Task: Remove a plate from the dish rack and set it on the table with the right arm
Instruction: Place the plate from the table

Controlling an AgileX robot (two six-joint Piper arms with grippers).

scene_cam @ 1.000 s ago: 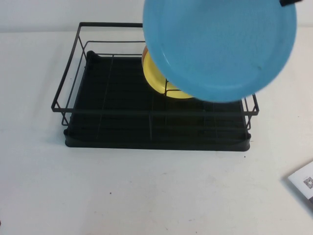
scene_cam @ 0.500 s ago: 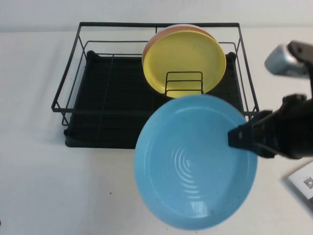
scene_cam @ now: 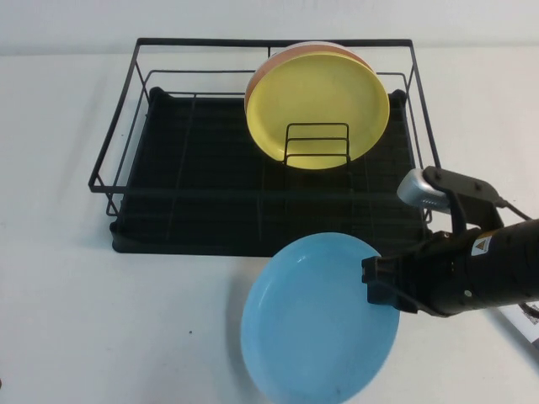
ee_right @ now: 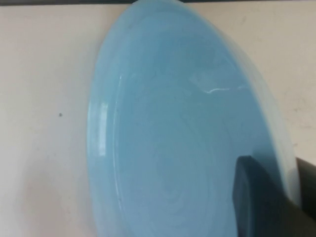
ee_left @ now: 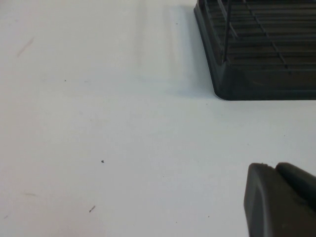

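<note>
My right gripper point(scene_cam: 377, 286) is shut on the right rim of the light-blue plate point(scene_cam: 316, 324). It holds the plate tilted, low over the white table point(scene_cam: 126, 320), just in front of the black wire dish rack point(scene_cam: 202, 181). In the right wrist view the plate point(ee_right: 173, 128) fills the picture, with one dark finger point(ee_right: 256, 202) on its face and the rim between the jaws. My left gripper point(ee_left: 284, 170) hangs over bare table near the rack's front left corner point(ee_left: 247, 74); its fingers lie together and hold nothing.
A yellow plate point(scene_cam: 320, 105) stands upright in the rack's small wire holder, with an orange plate point(scene_cam: 290, 52) behind it. A white card with a printed code point(scene_cam: 529, 316) lies at the table's right edge.
My right arm has swung the blue plate from high above the rack down and forward. It is now lower, smaller in view, and close to the table in front of the rack.
</note>
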